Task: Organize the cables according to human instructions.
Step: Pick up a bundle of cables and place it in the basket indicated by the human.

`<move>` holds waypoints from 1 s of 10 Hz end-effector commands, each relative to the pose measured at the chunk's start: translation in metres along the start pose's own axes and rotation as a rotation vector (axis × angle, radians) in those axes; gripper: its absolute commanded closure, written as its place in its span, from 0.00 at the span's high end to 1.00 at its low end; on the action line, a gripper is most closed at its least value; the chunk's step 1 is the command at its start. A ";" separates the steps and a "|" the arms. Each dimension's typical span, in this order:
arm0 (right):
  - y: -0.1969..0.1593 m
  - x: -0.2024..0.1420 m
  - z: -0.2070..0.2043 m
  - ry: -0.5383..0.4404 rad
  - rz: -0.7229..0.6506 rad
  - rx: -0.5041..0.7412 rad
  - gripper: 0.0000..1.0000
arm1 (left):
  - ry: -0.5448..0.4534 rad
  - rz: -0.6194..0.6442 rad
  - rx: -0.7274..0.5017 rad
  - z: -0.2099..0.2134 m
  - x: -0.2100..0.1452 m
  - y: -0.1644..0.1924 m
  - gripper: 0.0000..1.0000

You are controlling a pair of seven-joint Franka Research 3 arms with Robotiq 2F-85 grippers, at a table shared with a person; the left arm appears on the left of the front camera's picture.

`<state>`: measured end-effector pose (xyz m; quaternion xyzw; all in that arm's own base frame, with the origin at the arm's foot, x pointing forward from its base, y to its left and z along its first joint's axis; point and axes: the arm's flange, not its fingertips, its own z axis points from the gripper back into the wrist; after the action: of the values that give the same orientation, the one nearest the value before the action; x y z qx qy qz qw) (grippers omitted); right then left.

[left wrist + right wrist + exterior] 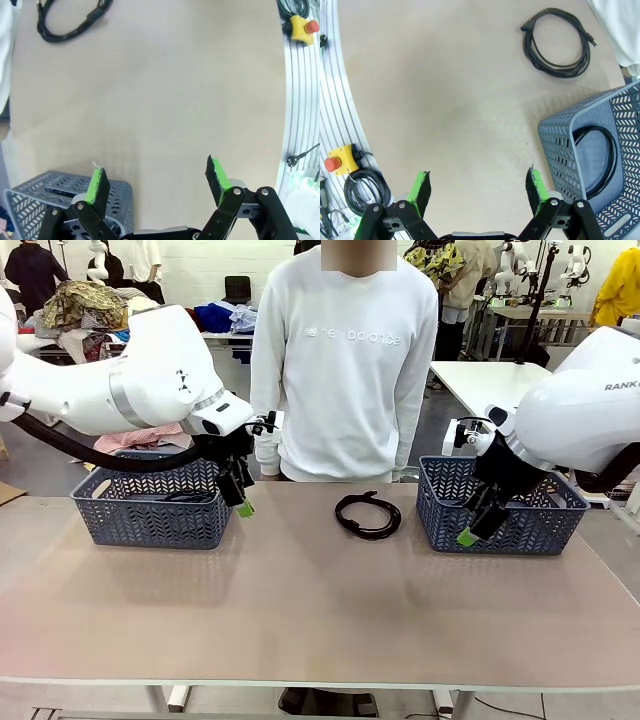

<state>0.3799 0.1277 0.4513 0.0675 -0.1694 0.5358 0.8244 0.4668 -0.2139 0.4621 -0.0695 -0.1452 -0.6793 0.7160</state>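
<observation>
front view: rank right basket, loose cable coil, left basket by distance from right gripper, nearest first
From the right gripper, open:
1. Right basket: just behind the gripper, at the table's right side.
2. Loose cable coil: on the table near the middle, in front of the person.
3. Left basket: far across, at the table's left side.

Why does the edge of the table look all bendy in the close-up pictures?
Both wrist views use wide-angle lenses, so the table edge curves in the right wrist view and again in the left wrist view; the front view keeps it straight, with soft shadows under the coiled cable.
</observation>
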 end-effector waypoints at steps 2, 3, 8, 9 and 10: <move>0.001 0.001 -0.001 0.004 -0.006 -0.006 1.00 | 0.001 -0.028 0.001 0.002 -0.004 0.003 1.00; 0.001 0.001 -0.001 0.004 -0.006 -0.006 1.00 | 0.001 -0.028 0.001 0.002 -0.004 0.003 1.00; 0.001 0.001 -0.001 0.004 -0.006 -0.006 1.00 | 0.001 -0.028 0.001 0.002 -0.004 0.003 1.00; 0.001 0.001 -0.001 0.004 -0.006 -0.006 1.00 | 0.001 -0.028 0.001 0.002 -0.004 0.003 1.00; 0.001 0.001 -0.001 0.004 -0.006 -0.006 1.00 | 0.001 -0.028 0.001 0.002 -0.004 0.003 1.00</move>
<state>0.3799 0.1277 0.4513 0.0675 -0.1694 0.5358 0.8244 0.4677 -0.2129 0.4632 -0.0674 -0.1461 -0.6825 0.7129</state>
